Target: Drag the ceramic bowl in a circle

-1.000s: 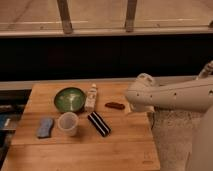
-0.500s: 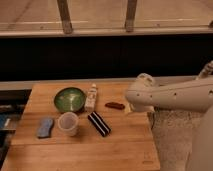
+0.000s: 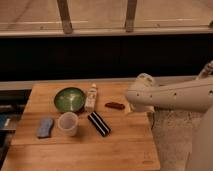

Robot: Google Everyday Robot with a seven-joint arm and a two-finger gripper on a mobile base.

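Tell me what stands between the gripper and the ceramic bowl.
Two things. From the gripper, by the table's right edge, a small brown bar lies first, then a white bottle close beside the ceramic bowl.

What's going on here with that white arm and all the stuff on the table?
A one-armed robot is meant to drag the ceramic bowl round in a circle, but it isn't touching it yet. Its arm reaches in from the right, and the gripper hangs by the wooden table's right edge, near a small brown item, holding nothing. The green bowl sits at the back left, beside a white bottle lying down, with a plastic cup in front.
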